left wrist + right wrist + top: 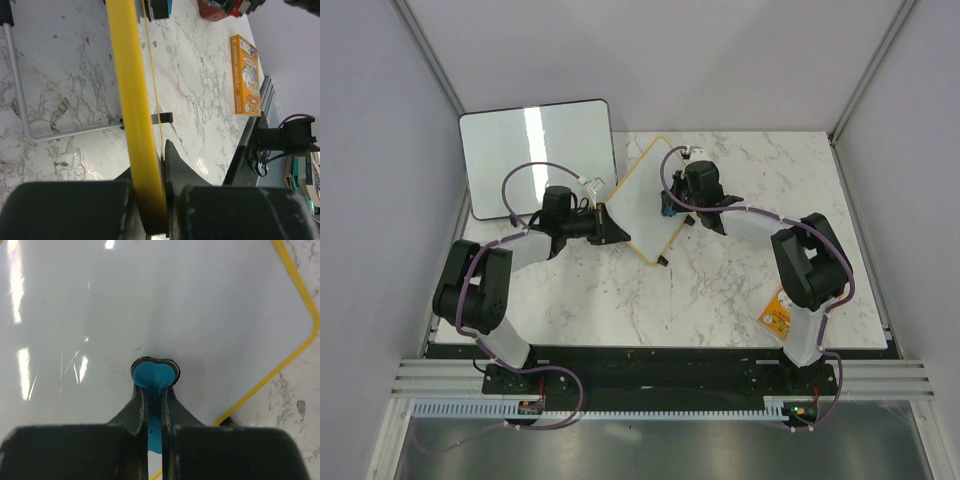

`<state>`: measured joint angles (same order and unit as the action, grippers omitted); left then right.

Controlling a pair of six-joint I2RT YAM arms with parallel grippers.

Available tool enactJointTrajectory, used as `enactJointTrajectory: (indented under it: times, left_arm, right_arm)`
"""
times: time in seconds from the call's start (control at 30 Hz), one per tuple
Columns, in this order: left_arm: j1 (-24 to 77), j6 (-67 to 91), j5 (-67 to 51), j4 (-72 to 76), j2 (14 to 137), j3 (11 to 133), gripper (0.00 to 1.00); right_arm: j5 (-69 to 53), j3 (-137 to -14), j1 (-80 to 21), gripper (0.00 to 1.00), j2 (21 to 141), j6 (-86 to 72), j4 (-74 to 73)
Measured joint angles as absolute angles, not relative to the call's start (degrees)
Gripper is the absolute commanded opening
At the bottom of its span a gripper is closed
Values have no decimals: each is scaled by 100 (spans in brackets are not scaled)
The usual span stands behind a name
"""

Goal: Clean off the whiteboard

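The whiteboard [648, 205] with its yellow frame lies tilted in the middle of the marble table. My left gripper [607, 225] is shut on the board's left frame edge [131, 100]; its jaws pinch the yellow rim. My right gripper [668, 207] is shut on a blue eraser [154, 377], whose dark pad presses on the white board surface [150, 300]. No pink-red handwriting shows on the part of the board in the right wrist view. The eraser also shows in the top view [667, 212].
A larger blank glossy board with a black edge [535, 155] lies at the back left. An orange box [776, 312] lies near the right arm's base, also in the left wrist view [245, 75]. A metal stand leg [20, 95] rests on the table.
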<state>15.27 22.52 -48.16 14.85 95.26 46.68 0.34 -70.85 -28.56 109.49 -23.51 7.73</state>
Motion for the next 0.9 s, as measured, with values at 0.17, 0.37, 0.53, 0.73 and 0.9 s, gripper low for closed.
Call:
enactJointTrajectory:
  times: [0.17, 0.37, 0.53, 0.73, 0.9]
  left_arm:
    - [1529, 2206, -4812, 1466, 9507, 4663, 2]
    - [1592, 2043, -4790, 1428, 9437, 4663, 2]
    - [1728, 1706, -4703, 1363, 9279, 4648, 2]
    - [1933, 1525, -4707, 1170, 9054, 4532, 2]
    - [1949, 1485, -4613, 794, 8816, 4491, 2]
  right_arm:
    - [134, -6805, -3159, 0, 10676, -2300, 598]
    - [110, -6302, -3446, 0, 10228, -2296, 270]
    - [152, -5857, -3627, 0, 9747, -2287, -307]
    - [255, -5714, -3450, 0, 9153, -2270, -751]
    - [484, -5594, -3332, 0, 8831, -2224, -897]
